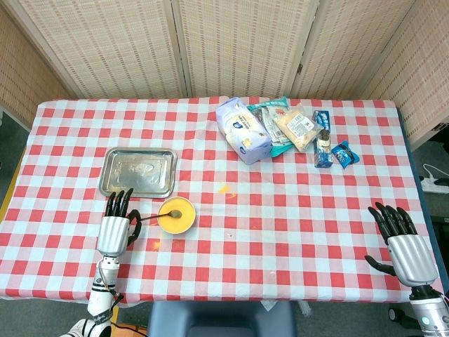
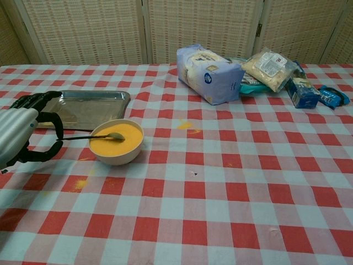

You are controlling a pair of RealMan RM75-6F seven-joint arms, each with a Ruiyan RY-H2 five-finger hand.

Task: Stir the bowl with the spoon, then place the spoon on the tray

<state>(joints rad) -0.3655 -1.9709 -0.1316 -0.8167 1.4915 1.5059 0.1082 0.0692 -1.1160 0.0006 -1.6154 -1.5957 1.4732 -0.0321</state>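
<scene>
A white bowl of yellow mix stands near the table's front left. The metal spoon lies in it, its handle pointing left over the rim. My left hand is just left of the bowl, the handle's tip pinched between thumb and forefinger. The steel tray sits behind the hand and bowl with nothing on it. My right hand hovers at the front right corner, fingers spread, holding nothing.
A pale blue bag, snack packs and small blue packets lie at the back right. Yellow spill marks dot the checked cloth. A folding screen stands behind the table.
</scene>
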